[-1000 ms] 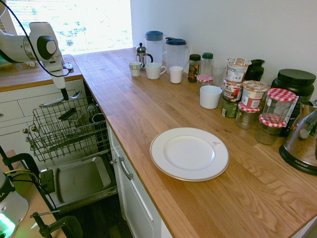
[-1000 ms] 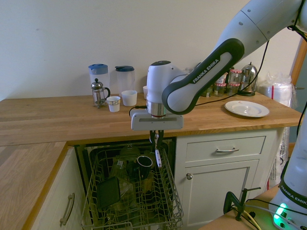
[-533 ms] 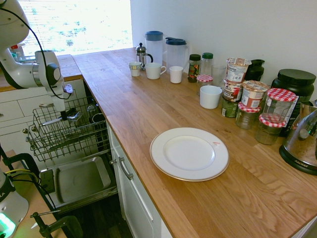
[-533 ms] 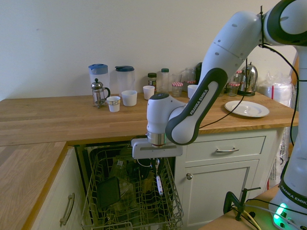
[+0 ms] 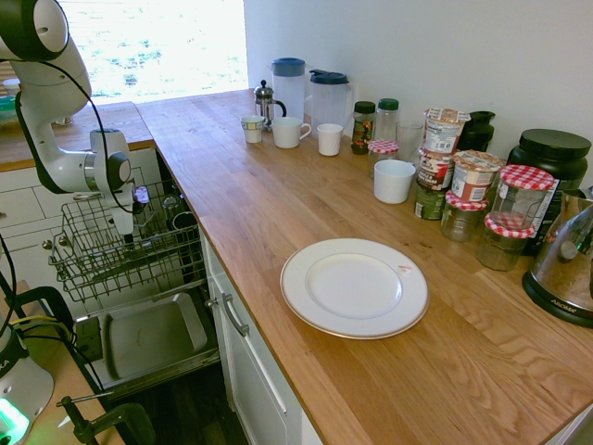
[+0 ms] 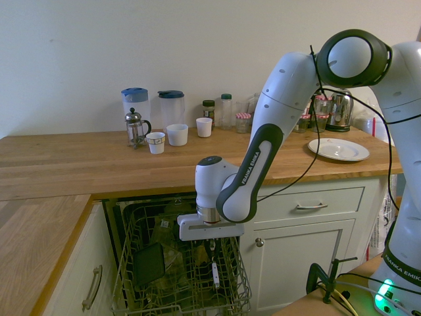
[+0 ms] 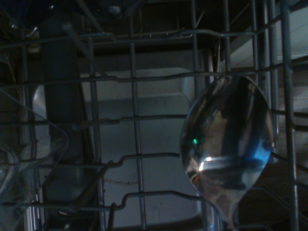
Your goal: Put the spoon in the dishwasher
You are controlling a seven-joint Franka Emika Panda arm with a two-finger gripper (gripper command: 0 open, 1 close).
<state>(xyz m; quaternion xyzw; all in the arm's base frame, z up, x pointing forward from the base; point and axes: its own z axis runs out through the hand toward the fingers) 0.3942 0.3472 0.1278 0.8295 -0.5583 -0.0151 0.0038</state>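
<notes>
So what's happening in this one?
The robot arm has its gripper shut on a spoon, held low over the wire rack pulled out of the dishwasher, which already has a few dishes in it. The spoon is not yet released. A white plate sits on the wooden counter.

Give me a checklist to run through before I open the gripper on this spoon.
1. Spoon in the grip: ok; it hangs from the gripper, whose fingers are shut on it.
2. Spoon over the rack: ok; the wrist view shows its bowl above the wires.
3. Rack pulled out for access: ok; it stands out from under the counter.
4. Spoon resting on the wires: cannot tell; no view shows clear contact.
5. Spoon clear of the dark flat item in the rack: ok; a gap shows between them.
6. Spoon released: not ok; it is still to be let go.
</notes>
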